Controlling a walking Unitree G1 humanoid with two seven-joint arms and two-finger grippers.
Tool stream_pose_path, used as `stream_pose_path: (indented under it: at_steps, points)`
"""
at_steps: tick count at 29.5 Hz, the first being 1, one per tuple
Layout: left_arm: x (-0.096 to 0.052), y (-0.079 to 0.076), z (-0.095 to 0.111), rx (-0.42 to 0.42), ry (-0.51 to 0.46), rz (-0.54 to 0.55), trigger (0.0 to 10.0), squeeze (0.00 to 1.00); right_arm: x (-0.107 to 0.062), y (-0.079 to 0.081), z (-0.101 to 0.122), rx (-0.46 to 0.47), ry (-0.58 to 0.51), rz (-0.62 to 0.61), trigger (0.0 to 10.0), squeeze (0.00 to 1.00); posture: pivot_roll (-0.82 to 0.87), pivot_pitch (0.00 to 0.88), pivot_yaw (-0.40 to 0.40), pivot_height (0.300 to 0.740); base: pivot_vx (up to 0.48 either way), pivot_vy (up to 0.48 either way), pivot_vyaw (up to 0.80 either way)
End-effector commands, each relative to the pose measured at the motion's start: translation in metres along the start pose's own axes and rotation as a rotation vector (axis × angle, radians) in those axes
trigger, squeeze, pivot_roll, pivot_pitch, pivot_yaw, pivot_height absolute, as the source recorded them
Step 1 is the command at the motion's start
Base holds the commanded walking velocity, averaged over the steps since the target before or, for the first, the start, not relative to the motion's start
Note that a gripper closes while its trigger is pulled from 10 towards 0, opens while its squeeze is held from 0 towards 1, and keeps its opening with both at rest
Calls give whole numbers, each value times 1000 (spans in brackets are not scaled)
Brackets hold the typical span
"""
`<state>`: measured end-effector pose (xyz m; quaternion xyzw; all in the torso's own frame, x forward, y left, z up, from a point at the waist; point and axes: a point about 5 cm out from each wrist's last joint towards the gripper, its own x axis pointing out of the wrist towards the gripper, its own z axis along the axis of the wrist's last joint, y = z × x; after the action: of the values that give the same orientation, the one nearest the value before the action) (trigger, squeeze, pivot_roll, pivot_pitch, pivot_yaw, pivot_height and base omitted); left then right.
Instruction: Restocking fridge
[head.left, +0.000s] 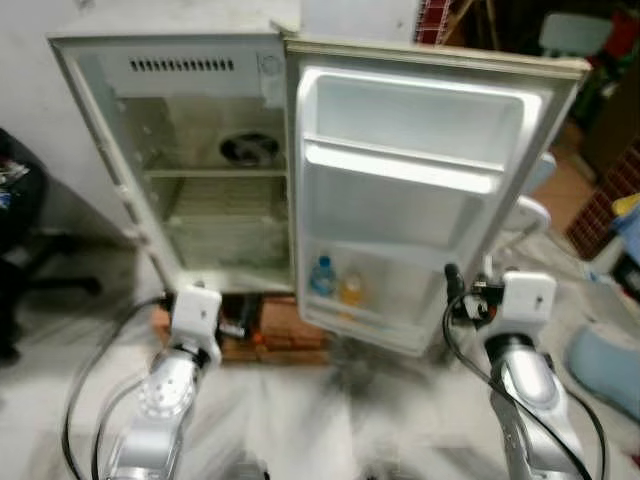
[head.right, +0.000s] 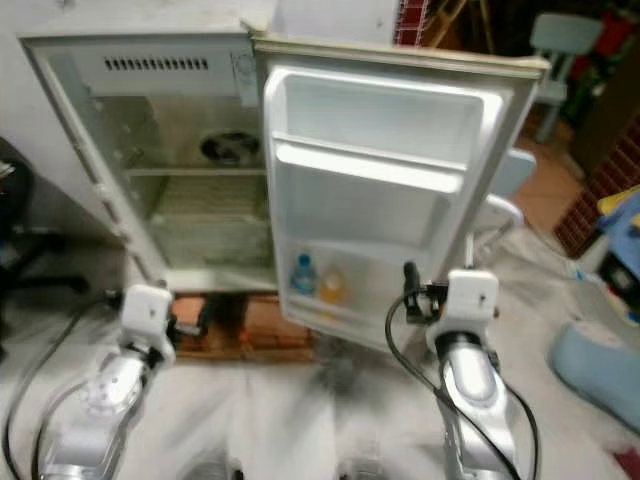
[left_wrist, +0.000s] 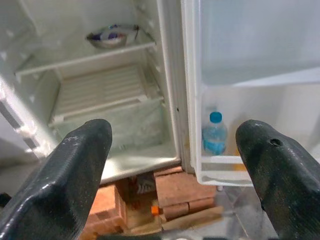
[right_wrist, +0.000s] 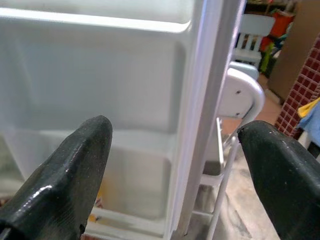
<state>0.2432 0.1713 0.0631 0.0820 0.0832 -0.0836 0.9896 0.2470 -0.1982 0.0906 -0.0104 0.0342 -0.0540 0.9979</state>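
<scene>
Standing open: fridge (head.left: 200, 170) with its door (head.left: 420, 190) swung wide toward the robot's right.
Bricks (left_wrist: 177, 187): stacked under the fridge.
Left gripper (left_wrist: 170, 165): spread apart, empty, facing the cabinet.
Right gripper (right_wrist: 175, 175): spread apart, empty, near the door's outer edge.
Bowl (left_wrist: 111, 36): on the upper shelf.
Blue bottle (head.left: 322, 276): low door shelf, beside an orange one (head.left: 351, 289).
Progress: looked barely begun; most shelves bare.
Room: open floor ahead; chair (right_wrist: 240, 100) crowded the door's edge.
</scene>
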Motion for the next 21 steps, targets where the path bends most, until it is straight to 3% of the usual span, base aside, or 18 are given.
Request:
stream_pose_path:
  at_steps: [1, 5, 14, 21]
  points:
    - [2, 1, 4, 8, -20, 2, 10000, 0, 6, 3, 8, 3, -36, 11, 10000, 0, 52, 0, -4, 740, 334, 0, 0]
    - [-1, 6, 9, 34, -51, 14, 10000, 0, 11, 17, 11, 25, -48, 55, 10000, 0, 68, 0, -6, 740, 421, 0, 0]
    - [2, 6, 9, 32, -56, 13, 10000, 0, 15, 22, 15, 14, -72, 69, 10000, 0, 62, 0, -7, 740, 433, 0, 0]
    - [1, 2, 7, 41, -56, 2, 10000, 0, 15, 21, 16, -8, -87, 78, 10000, 0, 55, 0, -9, 740, 344, -328, 732]
